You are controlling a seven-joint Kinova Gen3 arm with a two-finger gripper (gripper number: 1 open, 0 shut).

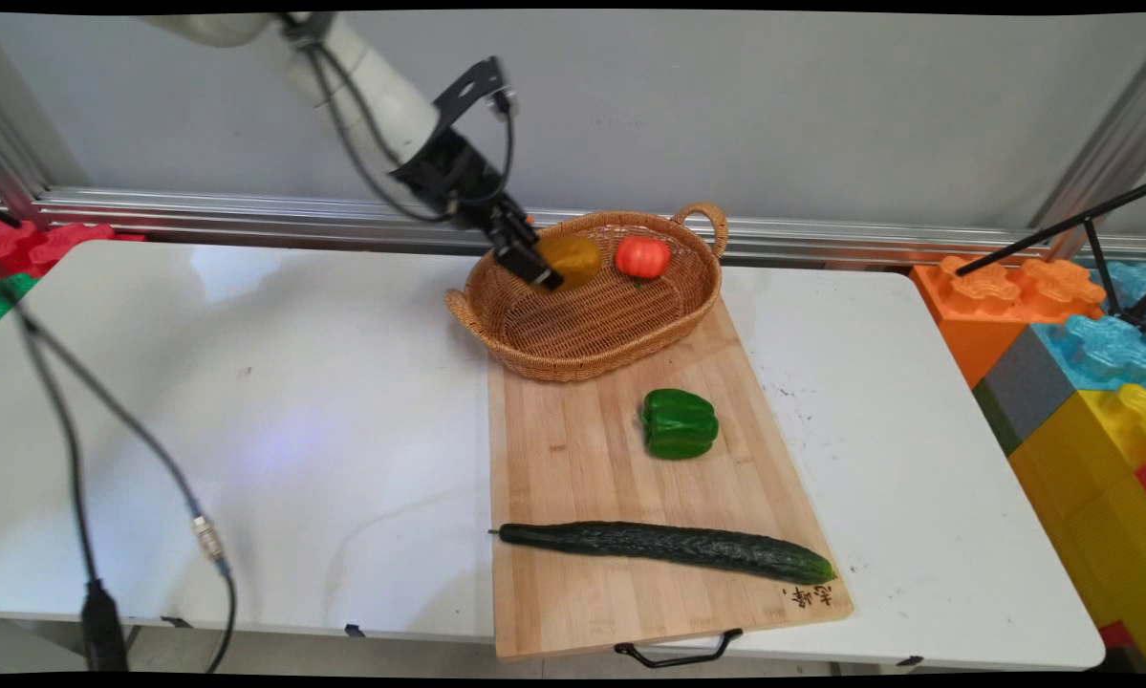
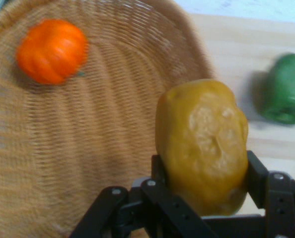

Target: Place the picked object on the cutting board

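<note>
Gripper [image 2: 203,173] clamped on a yellow-brown potato [image 2: 202,144], one finger on each flank so the tuber stands lengthwise between them, held above the wicker basket [image 1: 496,339] near its far rim. A red-orange tomato [image 1: 642,256] lies in the basket just beside the potato, apart from it. The basket sits on the far end of a wooden cutting board [image 1: 573,459], with a green bell pepper [image 1: 679,423] mid-board and a long cucumber [image 1: 668,549] across the near end.
</note>
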